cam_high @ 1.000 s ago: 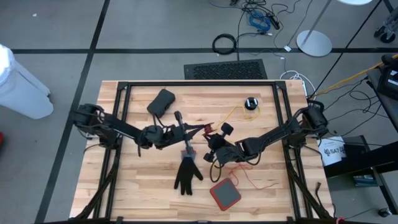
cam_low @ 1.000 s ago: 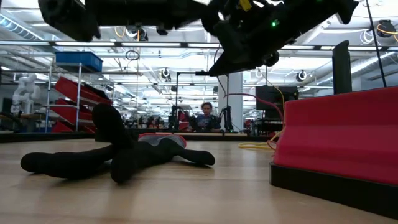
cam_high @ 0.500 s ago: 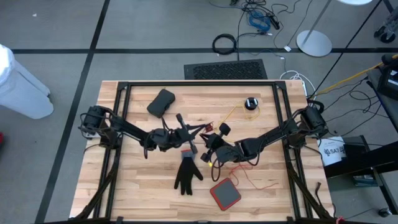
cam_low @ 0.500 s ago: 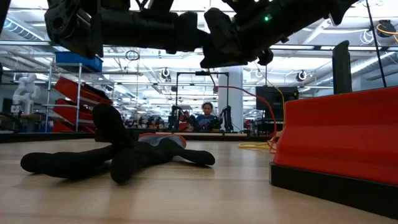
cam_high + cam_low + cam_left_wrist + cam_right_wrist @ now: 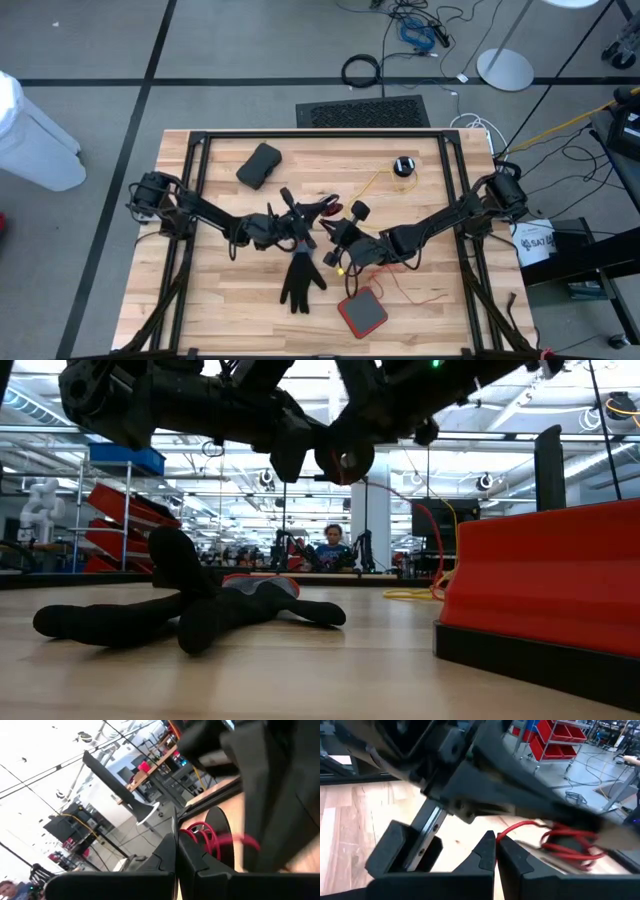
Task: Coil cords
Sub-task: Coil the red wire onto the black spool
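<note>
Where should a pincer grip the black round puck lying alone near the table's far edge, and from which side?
Probably from straight above, pinching the puck across its round rim. It lies flat on the table, and its yellow cord trails toward the middle, so close crosswise to that cord.

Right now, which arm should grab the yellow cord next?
Probably the right. The yellow cord runs from its black puck toward the right gripper, on that arm's side. The left gripper points at the red loops instead.
</note>
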You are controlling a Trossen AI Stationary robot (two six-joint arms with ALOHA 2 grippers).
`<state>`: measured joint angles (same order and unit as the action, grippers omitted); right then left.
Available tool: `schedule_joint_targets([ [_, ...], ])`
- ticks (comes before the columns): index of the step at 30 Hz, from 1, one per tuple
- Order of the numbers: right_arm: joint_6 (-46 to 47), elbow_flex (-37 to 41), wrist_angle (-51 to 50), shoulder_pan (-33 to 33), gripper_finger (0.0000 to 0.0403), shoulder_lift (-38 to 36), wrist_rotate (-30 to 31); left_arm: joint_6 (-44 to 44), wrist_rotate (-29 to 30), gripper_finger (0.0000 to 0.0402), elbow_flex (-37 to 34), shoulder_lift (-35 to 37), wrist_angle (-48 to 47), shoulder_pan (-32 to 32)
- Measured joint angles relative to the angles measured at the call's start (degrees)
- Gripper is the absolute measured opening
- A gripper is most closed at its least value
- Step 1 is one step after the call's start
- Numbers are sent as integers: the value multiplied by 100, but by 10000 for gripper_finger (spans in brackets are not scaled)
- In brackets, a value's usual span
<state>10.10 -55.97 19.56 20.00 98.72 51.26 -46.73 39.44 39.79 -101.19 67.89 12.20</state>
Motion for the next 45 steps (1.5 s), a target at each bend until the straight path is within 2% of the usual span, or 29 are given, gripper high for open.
schedule_joint_targets([
  [5,50,-56,-1113,120,0,-469,331,-14,52,0,0,0,-30,99],
  [11,616,-63,-2897,120,0,-1108,373,62,105,0,-4,0,126,266],
  [16,616,-63,-3534,93,0,-1328,367,360,-121,0,-4,7,354,364],
  [23,506,-72,-3700,-47,0,-1292,234,1292,-454,0,-4,7,315,353],
  [34,565,-54,-3752,-51,3,-1246,211,1398,-571,0,-4,7,515,335],
  [41,433,165,-3100,-60,4,-1069,121,1706,-778,0,-4,35,542,255],
  [45,418,192,-3065,-55,5,-987,117,1934,-809,0,-4,37,557,237],
])
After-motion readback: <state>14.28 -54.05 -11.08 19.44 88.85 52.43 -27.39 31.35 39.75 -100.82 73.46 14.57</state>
